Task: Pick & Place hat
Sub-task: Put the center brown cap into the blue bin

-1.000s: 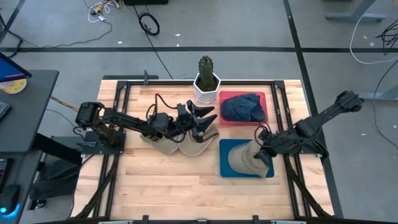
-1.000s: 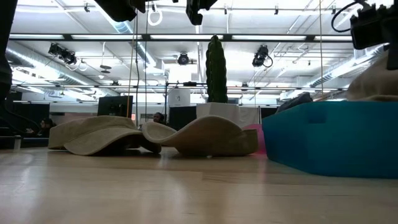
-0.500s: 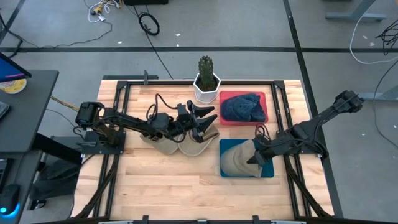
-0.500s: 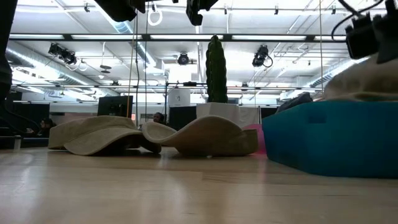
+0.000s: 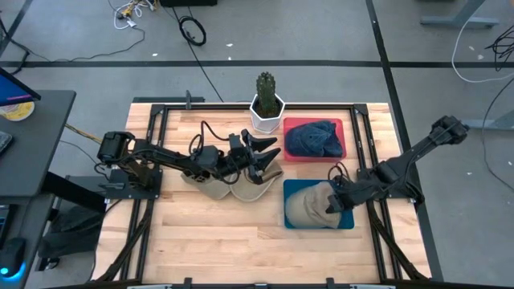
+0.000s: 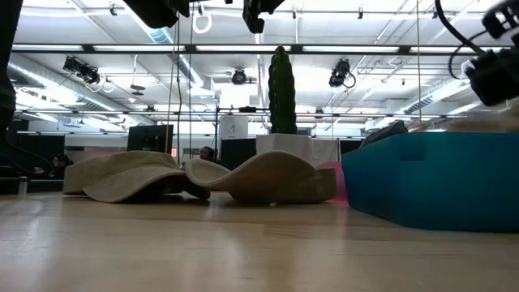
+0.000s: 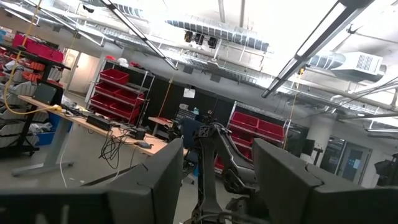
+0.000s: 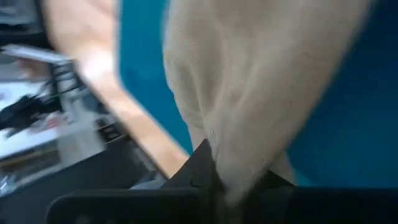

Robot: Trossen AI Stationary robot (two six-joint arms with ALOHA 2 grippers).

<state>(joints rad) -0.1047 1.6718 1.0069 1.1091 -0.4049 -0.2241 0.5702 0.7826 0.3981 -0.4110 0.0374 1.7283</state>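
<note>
A beige hat lies in the blue tray, and my right gripper is shut on it at its right side. In the low view the tray hides most of this hat. Two more beige hats rest brim-down on the wood, overlapping each other. My left gripper hovers open above them, touching nothing. A dark blue hat sits in the red tray. My right gripper pinches a gathered fold of the beige hat's cloth between its two fingers, coming from the table's right side and slanting down. The hat's body lies in the blue tray, spread away from the fingers.
A cactus in a white pot stands at the far edge, just behind the left gripper and beside the red tray. Black frame rails run along the table's sides. Bare wood lies toward the near edge.
My right gripper has come down and drifted slightly toward the table's near edge, still shut on the beige hat. The hat, first standing well above the blue tray's rim, has sunk into the tray and spread out flatter.
</note>
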